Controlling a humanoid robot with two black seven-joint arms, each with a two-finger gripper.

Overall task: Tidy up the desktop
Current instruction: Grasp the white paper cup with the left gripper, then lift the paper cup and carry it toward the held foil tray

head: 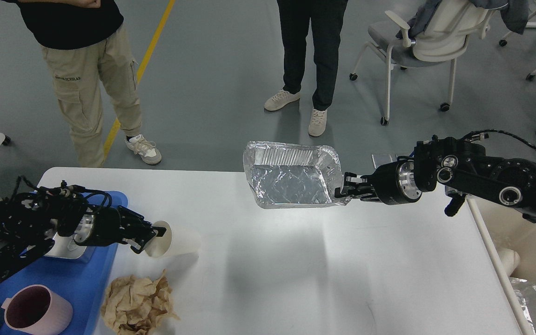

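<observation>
Behind the left fingers (pixel 149 236), the paper cup's (pixel 175 242) rim is partly hidden.

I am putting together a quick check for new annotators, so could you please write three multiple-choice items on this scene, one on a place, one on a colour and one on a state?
1. Where does the crumpled brown paper lie?
A. In the foil tray
B. On the desktop, near its front left edge
C. On the floor

2. What colour is the mug on the blue tray?
A. Pink
B. Green
C. Black

3. How is the foil tray placed?
A. Flat on the desktop
B. Stacked in the blue tray
C. Held up in the air by the right hand

Answers:
1 B: the paper rests on the white top just right of the blue tray.
2 A: its wall is pale pink, its inside darker.
3 C: the right hand grips its rim, and its shadow falls on the desktop well below it.
</observation>
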